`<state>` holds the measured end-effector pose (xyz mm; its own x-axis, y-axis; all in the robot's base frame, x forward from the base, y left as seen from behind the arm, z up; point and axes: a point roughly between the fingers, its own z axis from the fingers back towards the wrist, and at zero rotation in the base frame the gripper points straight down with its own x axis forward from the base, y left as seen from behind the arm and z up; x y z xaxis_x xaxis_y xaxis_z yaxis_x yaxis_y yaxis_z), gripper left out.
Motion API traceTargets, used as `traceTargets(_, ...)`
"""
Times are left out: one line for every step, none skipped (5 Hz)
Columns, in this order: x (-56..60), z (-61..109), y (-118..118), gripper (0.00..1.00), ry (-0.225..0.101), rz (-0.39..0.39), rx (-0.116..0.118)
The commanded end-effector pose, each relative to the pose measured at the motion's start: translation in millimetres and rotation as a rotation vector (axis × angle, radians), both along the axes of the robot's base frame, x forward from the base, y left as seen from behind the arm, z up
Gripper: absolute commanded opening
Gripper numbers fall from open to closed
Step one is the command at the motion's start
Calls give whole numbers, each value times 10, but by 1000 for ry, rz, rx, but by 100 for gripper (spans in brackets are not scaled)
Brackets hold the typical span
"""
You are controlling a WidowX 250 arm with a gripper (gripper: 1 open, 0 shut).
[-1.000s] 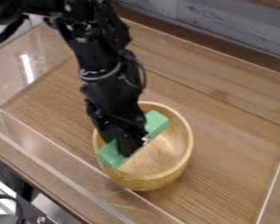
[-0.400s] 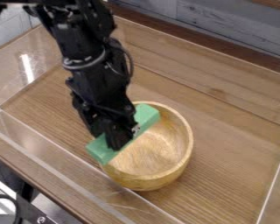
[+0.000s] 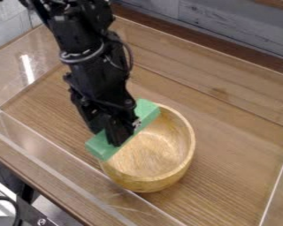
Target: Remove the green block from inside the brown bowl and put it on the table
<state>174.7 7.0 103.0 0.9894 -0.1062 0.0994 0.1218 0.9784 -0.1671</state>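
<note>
One arm, one bowl (image 3: pixel 152 163), one green block (image 3: pixel 123 130).
The black gripper (image 3: pixel 116 132) points down, pinching the block.

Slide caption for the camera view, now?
Gripper holding the green block at the left edge of the light-tan wooden bowl.

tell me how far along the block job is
Already done: the green block looks lifted, gripped in the fingers and reaching past the near-left rim of the brown bowl. In hand: carrying it out, as part still overlaps the bowl in this view. Left: clearing the rim, setting it on the table and letting go.
</note>
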Motion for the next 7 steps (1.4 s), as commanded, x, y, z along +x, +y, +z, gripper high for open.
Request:
traceTargets(71, 100, 39, 0, -46, 20, 12)
traceTargets(59, 88, 38, 0, -45, 32, 13)
traceTargets(41, 74, 39, 0, -44, 40, 16)
traceTargets(18, 55, 38, 0, -42, 48, 18)
traceTargets(23, 54, 43, 0, -39, 56, 19)
traceTargets(26, 51, 48, 0, -36, 65, 20)
traceTargets(31, 49, 55, 0, -33, 73, 21)
